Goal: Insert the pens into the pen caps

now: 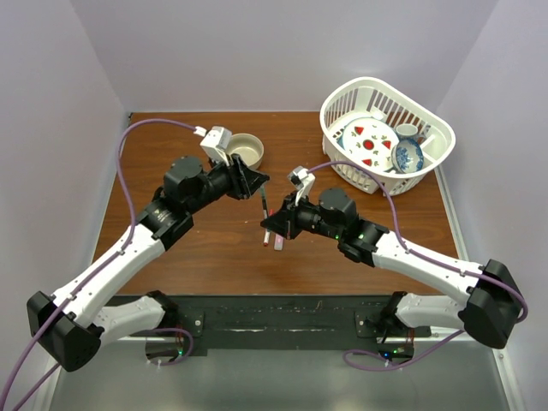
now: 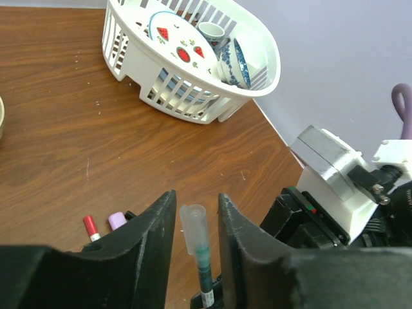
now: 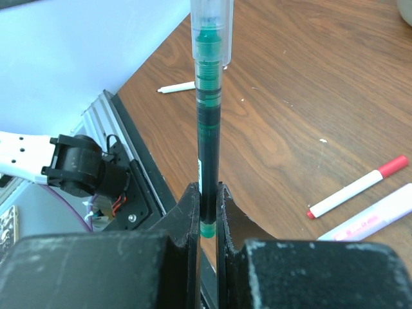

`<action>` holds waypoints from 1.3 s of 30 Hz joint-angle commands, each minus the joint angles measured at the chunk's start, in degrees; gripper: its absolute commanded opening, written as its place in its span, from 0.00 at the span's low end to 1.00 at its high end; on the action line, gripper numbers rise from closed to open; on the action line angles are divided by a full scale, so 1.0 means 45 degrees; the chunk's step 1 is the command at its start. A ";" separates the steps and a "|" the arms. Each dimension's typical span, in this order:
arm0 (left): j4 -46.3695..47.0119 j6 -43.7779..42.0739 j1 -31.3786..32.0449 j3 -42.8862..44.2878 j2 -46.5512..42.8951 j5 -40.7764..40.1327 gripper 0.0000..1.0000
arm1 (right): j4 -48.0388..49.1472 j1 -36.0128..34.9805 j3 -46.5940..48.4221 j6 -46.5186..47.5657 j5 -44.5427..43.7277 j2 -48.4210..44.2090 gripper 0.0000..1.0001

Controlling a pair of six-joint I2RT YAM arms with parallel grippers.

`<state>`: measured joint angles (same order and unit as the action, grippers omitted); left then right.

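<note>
Brown wooden table, top view: white basket at upper right, tan bowl at upper centre. Right wrist view: red-capped white pen and pink marker side by side at lower right, plain white pen at upper left.

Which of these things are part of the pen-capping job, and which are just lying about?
Job: green pen held in the right gripper; clear cap on its tip, between the open fingers of the left gripper; red-capped pen; pink marker; white pen.
Lying about: tan bowl; white basket of dishes.
</note>
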<state>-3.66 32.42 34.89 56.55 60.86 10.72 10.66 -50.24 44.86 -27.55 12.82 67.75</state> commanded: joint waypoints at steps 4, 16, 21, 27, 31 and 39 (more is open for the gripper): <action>-0.0415 0.0213 0.0038 0.0480 0.0518 0.1560 0.00 | 0.0543 0.0012 0.0537 -0.0030 -0.0307 -0.0074 0.00; -0.0050 0.3277 0.0097 -0.3500 -0.0458 0.2792 0.00 | 0.0248 0.0695 0.4070 0.1141 -0.2750 0.0628 0.00; -0.0495 0.3068 0.0468 -0.3699 0.0011 0.2228 0.00 | 0.0541 0.0851 0.5127 0.1375 -0.2848 0.1331 0.00; 0.0286 0.3244 0.1112 -0.4365 0.0439 0.2245 0.00 | 0.0192 0.1828 0.6455 0.1278 -0.2303 0.2190 0.00; 0.0990 0.3127 0.1132 -0.3995 0.0381 0.2111 0.00 | 0.0617 0.1828 0.4764 0.0871 -0.1267 0.2018 0.00; -0.0570 0.1863 0.0548 -0.1288 0.1415 0.0179 0.00 | 0.0778 0.1828 0.1501 -0.0108 -0.0097 0.0689 0.18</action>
<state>9.61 45.17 35.73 44.21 64.03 4.86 -4.86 -45.67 52.99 -24.23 16.36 76.18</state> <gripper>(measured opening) 0.135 0.070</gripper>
